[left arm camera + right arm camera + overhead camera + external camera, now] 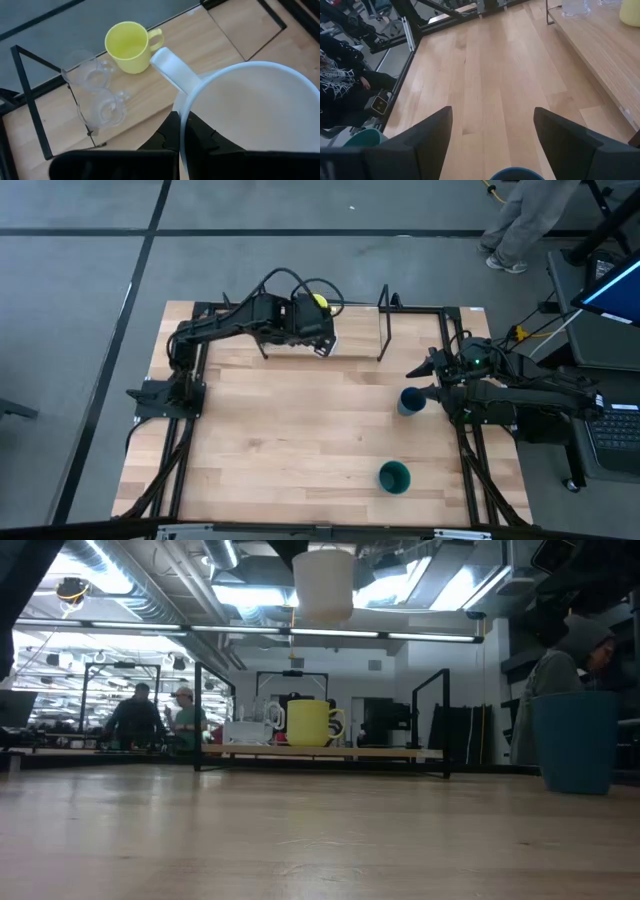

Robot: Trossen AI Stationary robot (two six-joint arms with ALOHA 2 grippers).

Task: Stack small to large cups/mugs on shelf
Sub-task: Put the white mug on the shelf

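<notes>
The white mug (pixel 250 120) fills the left wrist view, its rim pinched between the fingers of the left hand (pixel 182 135), mouth up, handle jutting toward the yellow mug (pixel 127 47). It hangs above the shelf (pixel 200 50), just beside the yellow mug, which stands upright with its handle out to the side. The two clear glass cups (pixel 97 95) sit past that, near the wire frame (pixel 30 95) at the shelf's end.

To place it well, I'd lower it straight and level onto bare board next to the yellow mug, without nudging it, then let go.

Out on the bench (pixel 300 430), the right hand (pixel 492 132) is spread apart over the dark blue cup (pixel 411 401); the dark green cup (pixel 394 477) stands well apart, nearer the front edge.
</notes>
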